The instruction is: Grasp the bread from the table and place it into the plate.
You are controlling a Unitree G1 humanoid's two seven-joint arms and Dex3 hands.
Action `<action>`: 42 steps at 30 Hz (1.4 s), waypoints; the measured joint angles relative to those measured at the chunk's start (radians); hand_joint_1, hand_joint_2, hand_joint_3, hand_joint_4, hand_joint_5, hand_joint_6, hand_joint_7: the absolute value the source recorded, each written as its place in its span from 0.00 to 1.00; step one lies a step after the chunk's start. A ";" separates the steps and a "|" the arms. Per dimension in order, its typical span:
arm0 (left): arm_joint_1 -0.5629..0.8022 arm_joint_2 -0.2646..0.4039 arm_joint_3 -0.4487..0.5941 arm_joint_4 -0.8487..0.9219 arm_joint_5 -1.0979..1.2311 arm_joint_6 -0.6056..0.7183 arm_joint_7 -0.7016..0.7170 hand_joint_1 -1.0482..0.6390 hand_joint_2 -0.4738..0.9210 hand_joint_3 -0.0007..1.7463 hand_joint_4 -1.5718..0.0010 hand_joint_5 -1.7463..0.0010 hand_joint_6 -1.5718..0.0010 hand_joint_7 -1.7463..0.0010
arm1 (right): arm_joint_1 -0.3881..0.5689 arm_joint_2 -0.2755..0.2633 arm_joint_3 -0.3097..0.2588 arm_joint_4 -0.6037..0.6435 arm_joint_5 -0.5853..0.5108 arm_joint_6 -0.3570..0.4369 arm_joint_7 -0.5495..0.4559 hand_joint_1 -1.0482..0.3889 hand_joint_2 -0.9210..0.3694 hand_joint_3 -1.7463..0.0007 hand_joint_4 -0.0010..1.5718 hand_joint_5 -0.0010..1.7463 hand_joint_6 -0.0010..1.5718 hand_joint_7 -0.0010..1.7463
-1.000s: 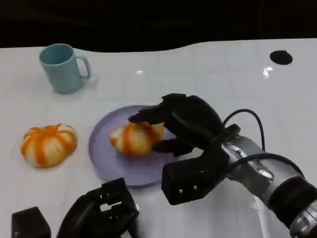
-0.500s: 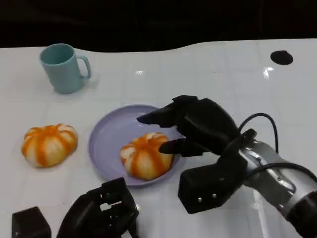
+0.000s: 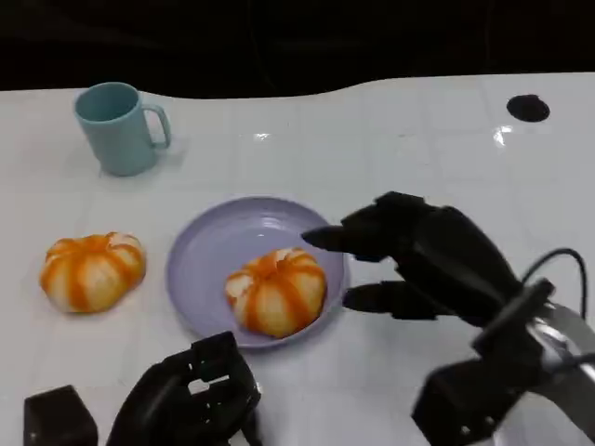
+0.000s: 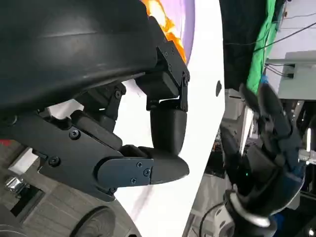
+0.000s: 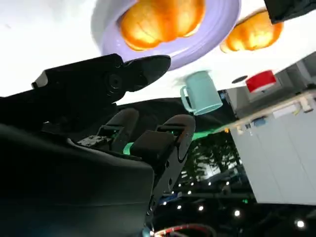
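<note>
Where the lilac plate (image 3: 200,269) sits on the white bench (image 3: 390,158), a bread (image 3: 277,290) lies inside it, on the part of the plate nearest the robot and toward its right rim. It is a round, domed bun, pale cream with orange-brown stripes running from its crown down its sides like a pumpkin's ribs, and glossy on top. From the right wrist view the same bread (image 5: 160,19) shows golden-orange within the plate's (image 5: 217,34) rim.

Just beside the plate's right rim hovers the right hand (image 3: 423,260), its fingers (image 3: 330,238) spread and pointing toward the plate, holding nothing and clear of the bread.

Near the plate's front edge the left hand (image 3: 191,400) rests low with its fingers curled in; nothing is in it.

A second bread (image 3: 91,269) of the same look lies on the bench left of the plate, apart from it. A teal mug (image 3: 118,125) stands beyond the plate, to its far left.
</note>
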 measured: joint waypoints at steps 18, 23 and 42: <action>-0.013 0.000 0.000 0.006 -0.003 0.002 0.000 0.27 0.82 0.38 0.51 0.00 0.54 0.15 | 0.282 -0.066 -0.175 -0.071 0.146 -0.191 -0.055 0.64 0.24 0.57 0.47 0.93 0.48 0.60; -0.013 0.000 0.000 0.006 -0.003 0.003 0.000 0.27 0.83 0.37 0.51 0.00 0.54 0.15 | 0.338 -0.064 -0.196 -0.073 0.207 -0.204 -0.023 0.61 0.33 0.41 0.49 0.99 0.43 0.70; -0.018 0.003 0.001 0.014 -0.005 0.005 -0.002 0.28 0.85 0.36 0.51 0.00 0.54 0.15 | 0.472 -0.027 -0.229 -0.088 0.245 -0.206 0.040 0.62 0.37 0.30 0.43 1.00 0.38 0.84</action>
